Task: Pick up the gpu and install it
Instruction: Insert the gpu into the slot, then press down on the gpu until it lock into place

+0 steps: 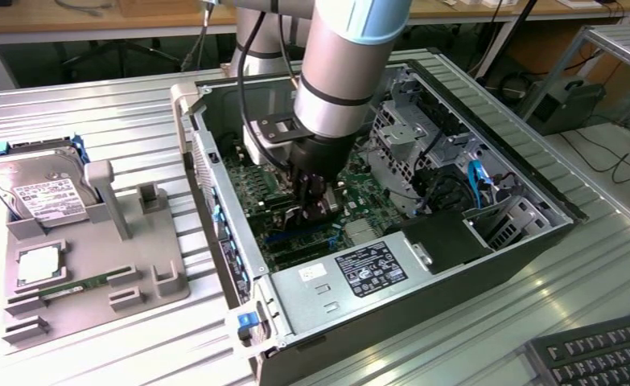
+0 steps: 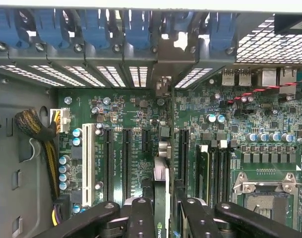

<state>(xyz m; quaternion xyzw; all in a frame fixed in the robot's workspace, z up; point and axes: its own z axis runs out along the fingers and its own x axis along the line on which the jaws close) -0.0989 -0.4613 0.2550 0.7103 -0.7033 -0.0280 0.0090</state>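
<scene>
In the exterior view my gripper [image 1: 312, 205] reaches straight down into the open computer case [image 1: 228, 241], low over the green motherboard [image 1: 368, 213]. The wrist view looks along the gpu [image 2: 161, 191], seen edge-on as a thin upright card between my two black fingers [image 2: 140, 218]. My gripper [image 2: 163, 215] is shut on it. The card stands over the motherboard [image 2: 131, 111] between two black expansion slots, and its grey metal end bracket [image 2: 164, 62] reaches the row of rear slot openings. Whether its edge sits fully in a slot is hidden.
Blue slot latches [image 2: 96, 25] line the case's rear wall. A white slot [image 2: 88, 163] and the processor socket [image 2: 267, 193] flank the card. Outside the case, a grey fixture [image 1: 132, 265] holds a hard drive [image 1: 41, 189], a processor [image 1: 38, 265] and a memory stick [image 1: 73, 287]. A keyboard [image 1: 604, 354] lies at the exterior view's right.
</scene>
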